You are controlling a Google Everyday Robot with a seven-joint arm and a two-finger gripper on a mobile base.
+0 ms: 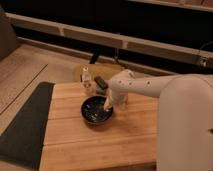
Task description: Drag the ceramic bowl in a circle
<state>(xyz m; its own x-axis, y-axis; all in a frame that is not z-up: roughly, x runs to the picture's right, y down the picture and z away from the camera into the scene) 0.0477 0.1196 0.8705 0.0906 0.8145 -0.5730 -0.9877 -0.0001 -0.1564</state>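
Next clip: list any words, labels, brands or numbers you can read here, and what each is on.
None can be read.
The small clear bottle may carry a label, but it is too blurred to tell.
The ceramic bowl, wooden table and robot arm show no markings.
The tool is at the bowl's rim, on the arm's side.

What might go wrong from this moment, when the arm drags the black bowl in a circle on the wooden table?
1. The small bottle stands close behind the bowl; a wide circle would likely knock it over.
2. The gripper is at the bowl's rim, not its middle, so it may slip off or tilt the bowl.
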